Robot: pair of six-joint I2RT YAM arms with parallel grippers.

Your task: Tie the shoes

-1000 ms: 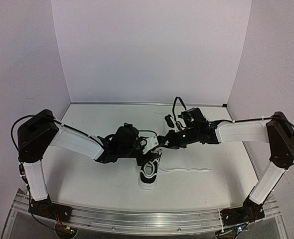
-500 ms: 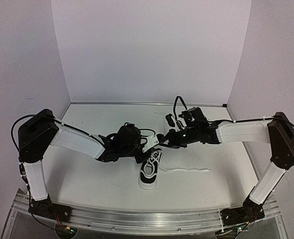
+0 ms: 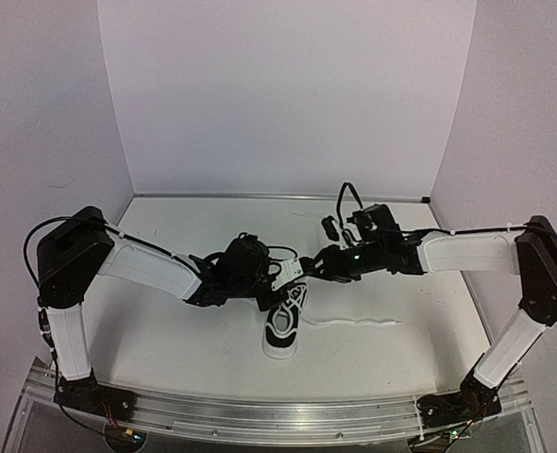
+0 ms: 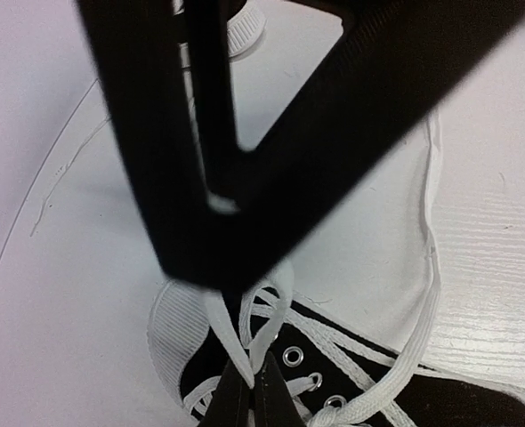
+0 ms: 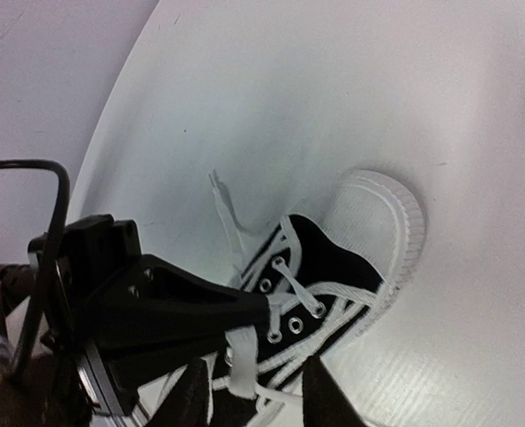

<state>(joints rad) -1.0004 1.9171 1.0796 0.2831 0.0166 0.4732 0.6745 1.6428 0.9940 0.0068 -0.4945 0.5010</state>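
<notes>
One black shoe (image 3: pixel 280 332) with a white sole and toe cap lies in the middle of the table, toe toward the back wall. My left gripper (image 3: pixel 286 281) hangs over its laced top, shut on a loop of white lace (image 4: pixel 276 307); the closed tips (image 4: pixel 252 374) pinch both strands. My right gripper (image 3: pixel 309 266) stands just beside it, open. In the right wrist view its fingers (image 5: pixel 191 400) are apart, with the lace strip (image 5: pixel 245 356) hanging loose between them. The right gripper's fingers (image 4: pixel 334 116) fill the top of the left wrist view. The other lace end (image 3: pixel 354 323) trails right on the table.
A small black part (image 3: pixel 328 226) with a cable sits behind the right gripper. The white table (image 3: pixel 165 340) is walled at the back and on both sides. A thin scratch line (image 4: pixel 58 178) marks the table left of the shoe.
My left gripper has closed on the lace loop over the shoe. My right gripper has opened, letting go of the lace, and its arm has drawn slightly to the right.
</notes>
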